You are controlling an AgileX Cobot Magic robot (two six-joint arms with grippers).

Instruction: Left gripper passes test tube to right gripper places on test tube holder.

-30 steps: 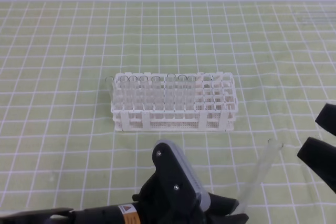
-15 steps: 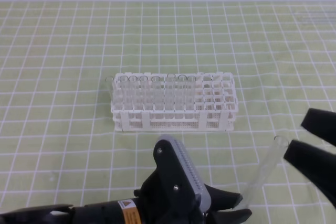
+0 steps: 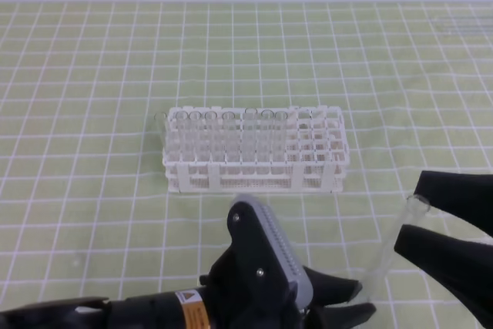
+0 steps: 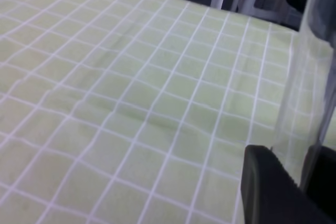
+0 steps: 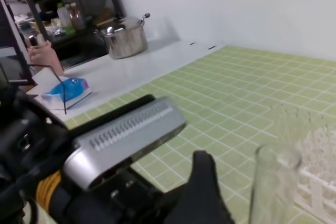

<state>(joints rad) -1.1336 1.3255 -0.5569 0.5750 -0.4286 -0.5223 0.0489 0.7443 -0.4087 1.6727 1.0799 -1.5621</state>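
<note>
My left gripper [image 3: 356, 302] pinches the test tube [image 3: 393, 248] by its base near the worktop's front edge; my right gripper [image 3: 427, 213], jaws spread, straddles its rim. I should close squarely on the glass before releasing.

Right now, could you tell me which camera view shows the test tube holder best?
The exterior high view: the whole test tube holder stands in full there, clear tubes in its left part. The right wrist view catches only a blurred corner at its right edge; the left wrist view shows none of it.

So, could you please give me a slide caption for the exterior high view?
Left gripper offers the test tube to the open right gripper, test tube holder behind.
</note>
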